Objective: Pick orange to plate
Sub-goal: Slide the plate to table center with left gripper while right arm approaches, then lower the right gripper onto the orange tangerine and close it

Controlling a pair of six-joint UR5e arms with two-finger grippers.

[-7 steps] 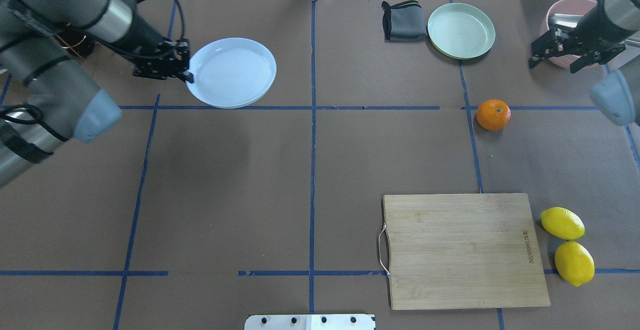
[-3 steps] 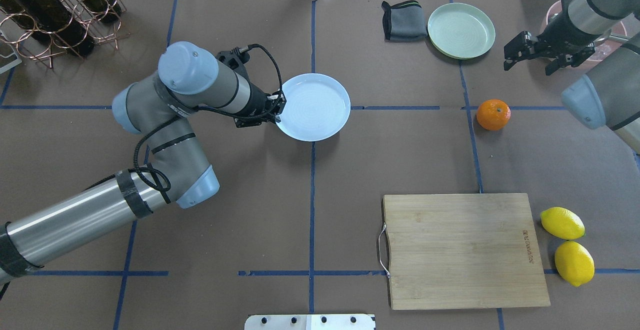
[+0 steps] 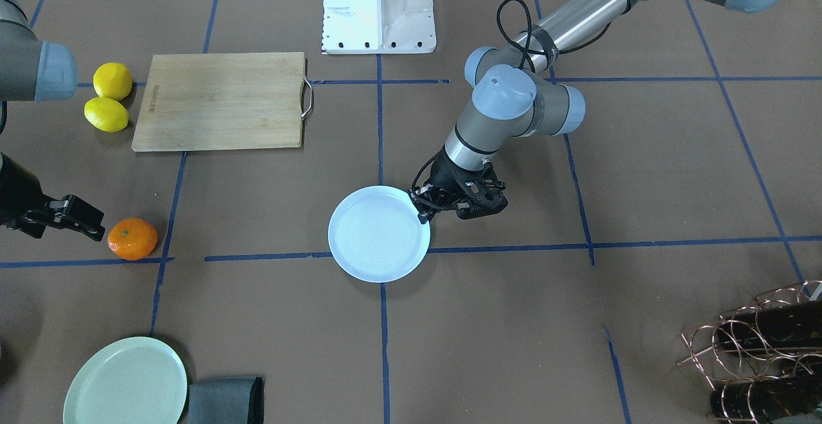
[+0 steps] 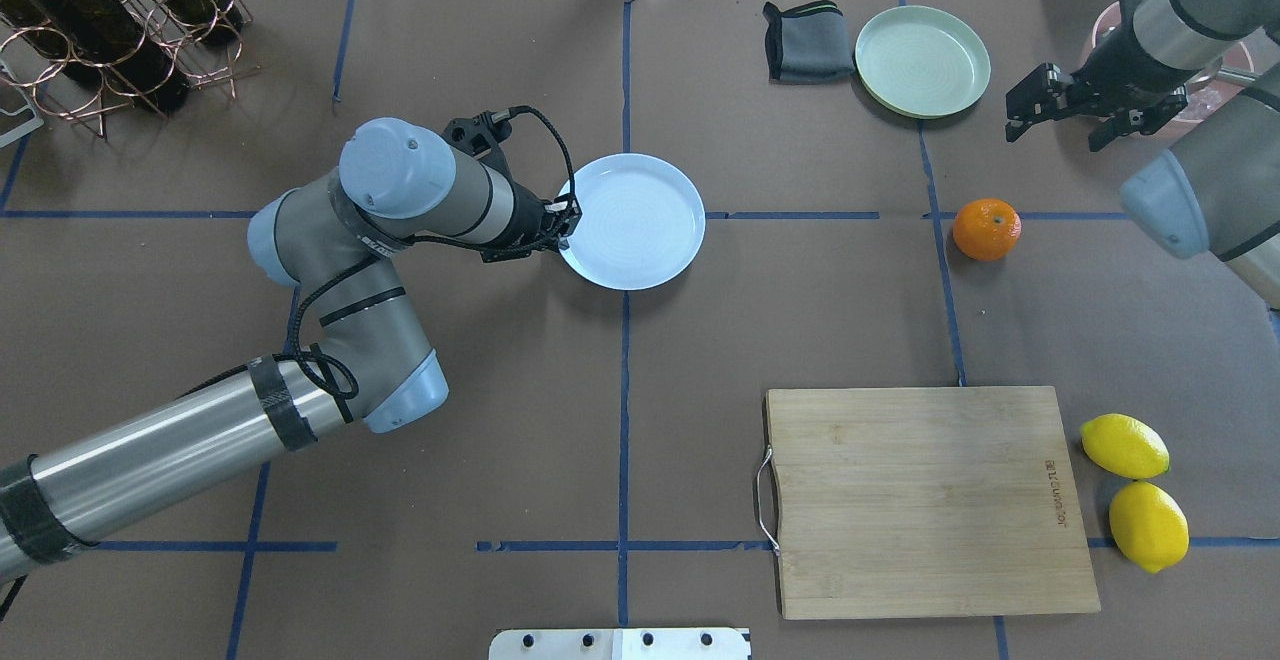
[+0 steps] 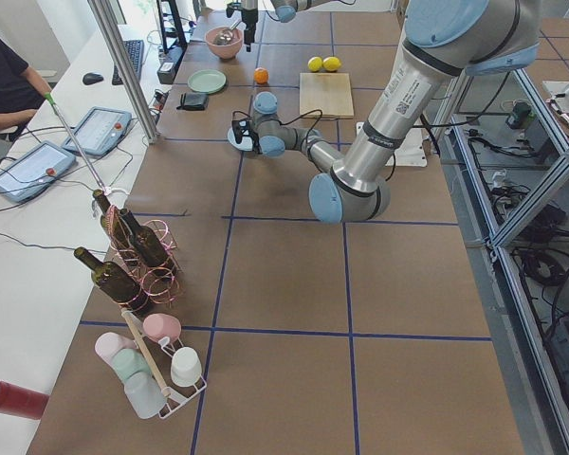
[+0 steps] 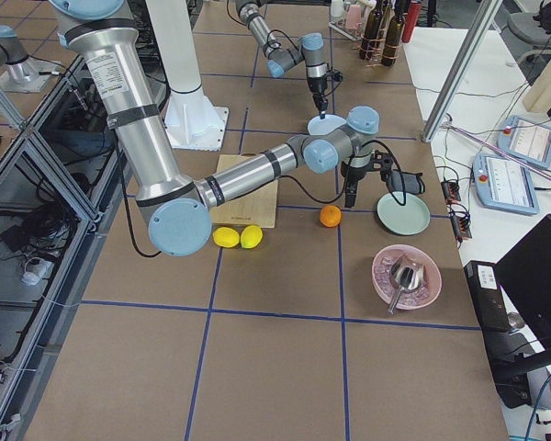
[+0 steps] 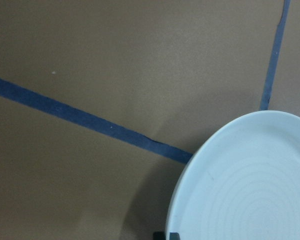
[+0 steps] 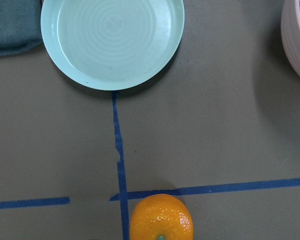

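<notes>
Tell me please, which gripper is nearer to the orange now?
The right. The right gripper hovers open near the orange, above it and slightly to the robot's right. The left gripper is far off, its fingers clamped on the plate rim.

A table covered in brown paper fills the overhead frame, ruled into a grid by blue tape lines; the light is bright and even, with soft shadows. In the exterior left view a white side desk runs down the left edge; a slanted aluminium post rises at upper left; aluminium framing and loose cables fill the right edge. In the exterior right view another white desk sits at upper right, behind a leaning post.
</notes>
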